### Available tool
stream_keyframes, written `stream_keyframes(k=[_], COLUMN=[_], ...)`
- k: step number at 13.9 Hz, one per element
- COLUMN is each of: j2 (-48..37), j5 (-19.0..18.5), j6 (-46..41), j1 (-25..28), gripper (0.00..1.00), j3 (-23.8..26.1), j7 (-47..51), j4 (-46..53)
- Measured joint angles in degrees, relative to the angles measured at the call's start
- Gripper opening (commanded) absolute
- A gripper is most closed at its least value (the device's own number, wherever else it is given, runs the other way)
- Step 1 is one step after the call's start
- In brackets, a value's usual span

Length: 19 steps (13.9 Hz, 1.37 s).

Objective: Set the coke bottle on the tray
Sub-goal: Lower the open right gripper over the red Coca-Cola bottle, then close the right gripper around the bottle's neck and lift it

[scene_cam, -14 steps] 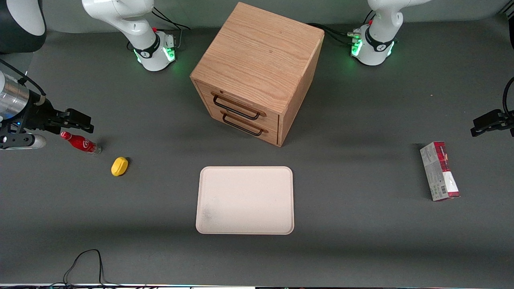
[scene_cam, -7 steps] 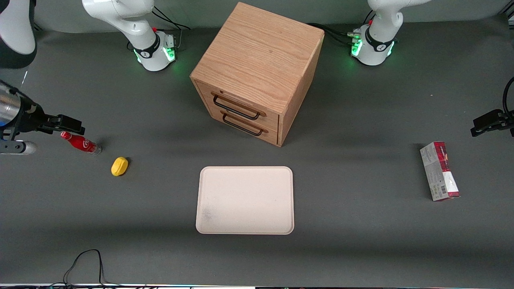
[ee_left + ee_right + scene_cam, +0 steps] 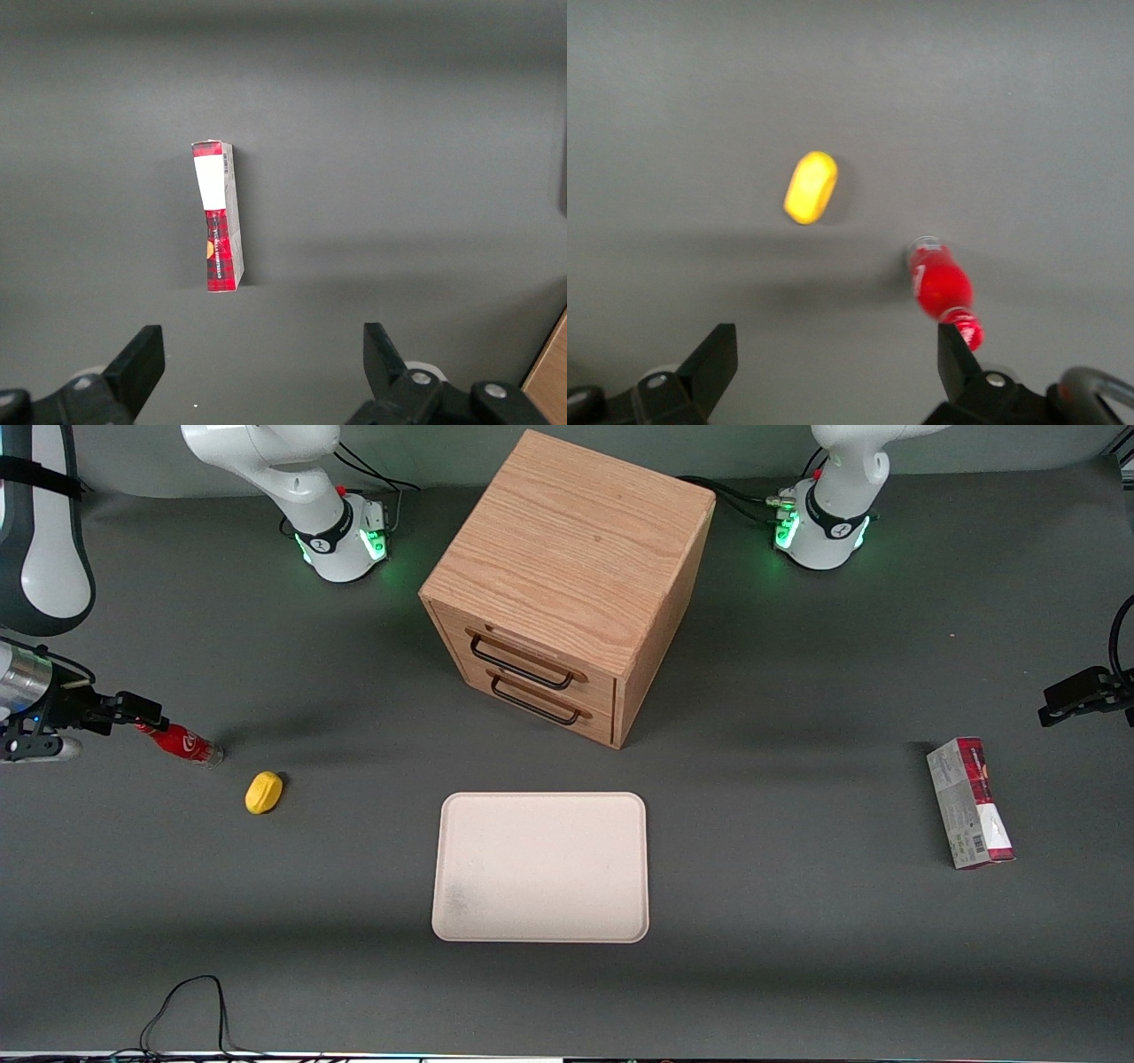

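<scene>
The coke bottle is small and red with a white logo. It lies on its side on the grey table toward the working arm's end. My gripper is open and empty, high over the table at the bottle's cap end. In the right wrist view the bottle lies with its cap close to one finger, off the middle of my gripper. The cream tray lies flat in front of the cabinet, nearer the front camera and well apart from the bottle.
A small yellow lump lies beside the bottle, between it and the tray. A wooden two-drawer cabinet stands at the table's middle. A red-and-grey carton lies toward the parked arm's end. A black cable loops at the near edge.
My gripper has drawn back toward the working arm's end of the table and come lower, from over the bottle to its cap end. The bottle has not moved.
</scene>
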Motion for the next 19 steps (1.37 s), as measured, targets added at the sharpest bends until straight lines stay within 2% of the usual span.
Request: stream_keyframes(k=[5, 13, 15, 19], j2=[-1.6, -1.5, -1.1, -0.5], j5=[0.1, 0.4, 0.8, 1.8], j6=[17.2, 25.0, 25.9, 26.6], j1=[-0.1, -0.1, -0.1, -0.1], gripper=[1.00, 0.98, 0.82, 0.03], j3=[-8.4, -8.8, -8.8, -8.7], j7=[-11.1, -11.6, -11.6, -11.6], j4=[-13.3, -18.3, -18.4, -18.6])
